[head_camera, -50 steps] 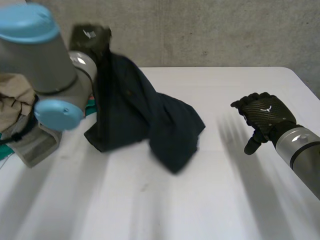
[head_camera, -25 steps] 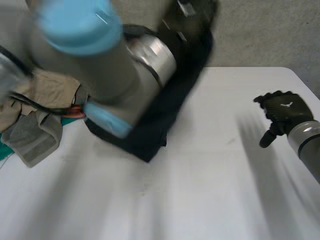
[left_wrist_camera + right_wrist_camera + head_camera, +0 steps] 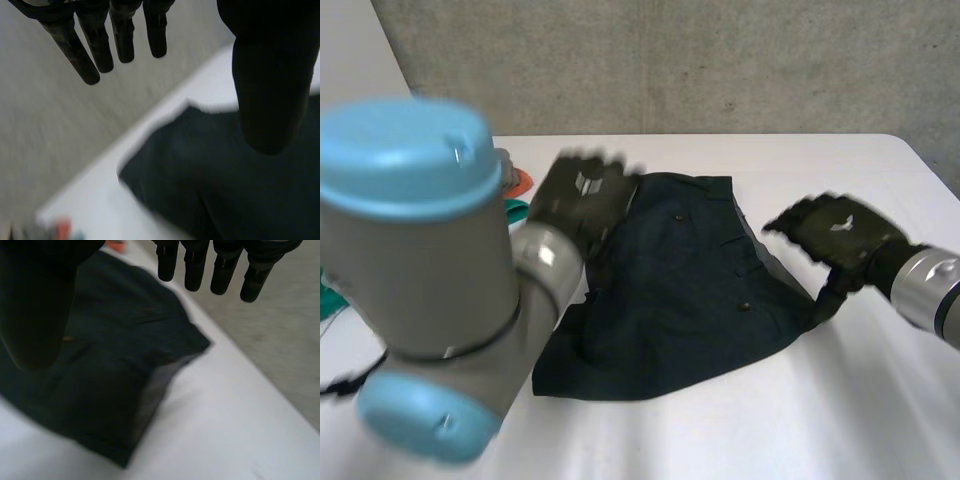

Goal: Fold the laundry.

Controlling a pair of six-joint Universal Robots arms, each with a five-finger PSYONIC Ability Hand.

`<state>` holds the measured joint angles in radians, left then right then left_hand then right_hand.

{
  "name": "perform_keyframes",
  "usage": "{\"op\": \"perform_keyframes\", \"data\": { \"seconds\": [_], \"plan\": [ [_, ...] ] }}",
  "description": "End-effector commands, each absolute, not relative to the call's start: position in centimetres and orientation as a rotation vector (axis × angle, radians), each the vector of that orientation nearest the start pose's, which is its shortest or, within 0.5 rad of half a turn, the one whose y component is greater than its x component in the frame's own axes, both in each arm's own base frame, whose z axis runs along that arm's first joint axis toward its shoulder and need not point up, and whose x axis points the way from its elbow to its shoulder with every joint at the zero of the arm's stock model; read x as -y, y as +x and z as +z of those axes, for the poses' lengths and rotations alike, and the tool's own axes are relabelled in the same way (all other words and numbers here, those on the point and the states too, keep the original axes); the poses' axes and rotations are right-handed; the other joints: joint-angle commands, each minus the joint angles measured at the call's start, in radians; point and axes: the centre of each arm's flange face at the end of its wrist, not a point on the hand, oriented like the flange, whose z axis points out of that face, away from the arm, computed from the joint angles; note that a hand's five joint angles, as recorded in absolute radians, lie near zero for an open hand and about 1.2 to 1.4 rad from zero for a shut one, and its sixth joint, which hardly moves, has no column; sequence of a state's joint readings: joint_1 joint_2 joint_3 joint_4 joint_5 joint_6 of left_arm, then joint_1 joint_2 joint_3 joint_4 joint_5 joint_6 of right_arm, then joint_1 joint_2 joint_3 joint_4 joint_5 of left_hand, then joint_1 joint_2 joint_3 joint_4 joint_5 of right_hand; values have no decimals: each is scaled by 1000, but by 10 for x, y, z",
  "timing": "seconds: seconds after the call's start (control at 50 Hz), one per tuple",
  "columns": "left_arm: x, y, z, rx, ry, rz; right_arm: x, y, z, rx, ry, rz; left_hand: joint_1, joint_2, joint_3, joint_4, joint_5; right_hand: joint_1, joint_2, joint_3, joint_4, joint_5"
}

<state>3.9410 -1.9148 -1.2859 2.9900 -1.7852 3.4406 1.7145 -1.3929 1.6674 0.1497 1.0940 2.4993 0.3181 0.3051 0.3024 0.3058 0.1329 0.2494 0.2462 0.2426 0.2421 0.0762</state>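
A dark blue cloth (image 3: 680, 290) lay in the middle of the white tabletop (image 3: 770, 420). It was spread out mostly flat, with some bumps and folds. It had a few tiny buttons on it. One side was turned over a bit at the edge near the right hand.

The left hand (image 3: 582, 200) was over the far left edge of the cloth. In the left wrist view, the left hand (image 3: 272, 90) had its fingers (image 3: 100, 45) straight and spread out from the thumb. It held nothing. The dark blue cloth (image 3: 225, 190) was below its palm, and one corner of the cloth poked out onto the tabletop (image 3: 90, 210).

The right hand (image 3: 835, 235) was just beside the right edge of the cloth, with its thumb pointing down near that edge. In the right wrist view, the right hand (image 3: 35, 305) had its fingers (image 3: 220, 270) straight too, far apart from the thumb. It held nothing. The dark blue cloth (image 3: 110, 370) lay under it on the tabletop (image 3: 225, 430).

The big left arm (image 3: 430, 290) with its light-blue cap was close to the camera. Behind it, near the left side of the tabletop, were an orange thing (image 3: 520, 182) and a green thing (image 3: 515, 210). I could not tell what they were. A grey wall (image 3: 670, 60) stood behind the tabletop.
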Motion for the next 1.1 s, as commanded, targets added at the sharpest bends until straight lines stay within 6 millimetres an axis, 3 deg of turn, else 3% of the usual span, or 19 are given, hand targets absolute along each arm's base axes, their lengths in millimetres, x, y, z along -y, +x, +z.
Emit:
{"op": "perform_keyframes", "data": {
  "seconds": [0.02,0.12,0.2,0.4,0.44,0.48,0.52,0.54,0.56,0.6,0.66,0.74,0.76,0.82,0.84,0.92,1.0,1.06,1.1],
  "plan": [
    [152,-303,199,-2492,1255,-1638,244,225,190,-2111,-1558,-1475,157,170,172,169,167,236,239,243,244,235],
    [150,-296,174,-2545,1309,-1523,254,228,164,-2142,-1574,-1473,92,105,108,105,103,257,260,264,264,256],
    [161,-296,162,-2528,1289,-1515,262,230,150,-2135,-1574,-1529,-116,-103,-100,-104,-105,251,254,258,258,250],
    [194,-299,125,-2327,1359,-1511,279,233,131,-2131,-1543,-1683,-87,-74,-72,-75,-77,386,389,393,393,384],
    [199,-302,121,-2287,1360,-1540,281,233,129,-2137,-1537,-1685,15,28,31,27,26,436,439,443,443,434],
    [206,-306,119,-2235,1340,-1588,282,234,127,-2138,-1539,-1685,282,295,297,294,292,810,813,817,817,809],
    [210,-307,120,-2209,1311,-1625,285,234,129,-2143,-1529,-1697,595,608,611,608,606,1081,1084,1088,1088,1079],
    [213,-308,124,-2186,1287,-1667,287,234,132,-2152,-1515,-1705,911,924,927,923,922,1146,1149,1153,1154,1145],
    [215,-310,127,-2169,1275,-1693,287,234,134,-2158,-1508,-1707,1077,1089,1092,1089,1087,1147,1150,1154,1154,1146],
    [217,-311,135,-2151,1250,-1740,288,233,139,-2173,-1485,-1713,1078,1091,1094,1090,1089,1147,1150,1154,1154,1146],
    [222,-312,163,-2106,1188,-1860,287,234,161,-2162,-1422,-1741,1078,1091,1094,1090,1089,1147,1150,1154,1154,1146],
    [219,-311,228,-2006,1085,-2100,284,237,218,-2094,-1337,-1872,1078,1091,1094,1090,1089,1147,1150,1154,1154,1146],
    [216,-308,263,-1941,1028,-2217,282,236,247,-2061,-1289,-1934,1078,1091,1094,1090,1089,1147,1150,1154,1154,1146],
    [210,-299,313,-1843,925,-2381,277,233,295,-2001,-1202,-2034,1078,1091,1094,1090,1089,1147,1150,1154,1154,1146],
    [205,-292,344,-1780,869,-2477,273,230,325,-1961,-1143,-2093,1078,1091,1094,1090,1089,1147,1150,1154,1154,1146],
    [184,-275,410,-1661,791,-2680,271,216,389,-1883,-963,-2222,1078,1091,1094,1090,1089,1147,1150,1154,1154,1146],
    [174,-264,450,-1620,744,-2798,271,208,432,-1791,-814,-2298,1078,1091,1094,1090,1089,1147,1150,1154,1154,1146],
    [178,-259,466,-1617,694,-2828,274,209,446,-1741,-760,-2320,1078,1091,1094,1090,1089,1147,1150,1154,1154,1146],
    [193,-257,470,-1646,659,-2816,280,213,451,-1716,-741,-2323,1078,1091,1094,1090,1089,1147,1150,1154,1154,1146]
  ]
}}
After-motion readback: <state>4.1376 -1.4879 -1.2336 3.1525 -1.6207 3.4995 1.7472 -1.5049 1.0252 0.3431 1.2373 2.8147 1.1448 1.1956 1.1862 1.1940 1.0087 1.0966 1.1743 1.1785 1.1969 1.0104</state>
